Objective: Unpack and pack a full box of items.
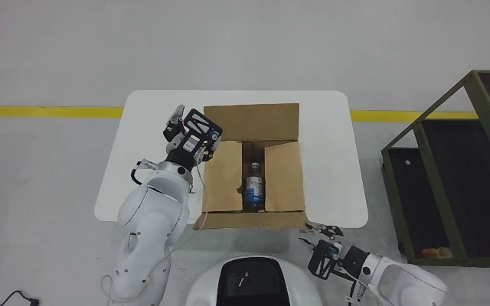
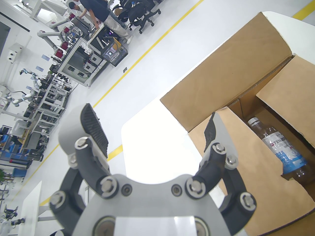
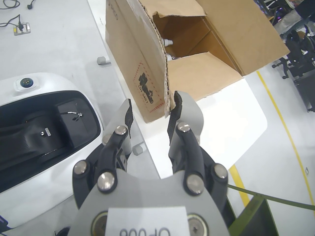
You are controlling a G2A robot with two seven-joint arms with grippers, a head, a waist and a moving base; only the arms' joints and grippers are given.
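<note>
the open cardboard box (image 1: 253,164) sat mid-frame in the top view on the white counter (image 1: 145,153), with a clear bottle (image 1: 254,190) lying inside between its two inner flaps. the left tool (image 2: 150,114) hung at the box's upper-left corner in that view, fingers wide apart and holding nothing. the right tool (image 3: 152,99) was at the lower right, near the box's ragged corner, fingers also apart and empty.

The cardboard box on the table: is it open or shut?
Open. The cardboard box has its far flap folded back, and a bottle inside shows through the gap between the side flaps.
</note>
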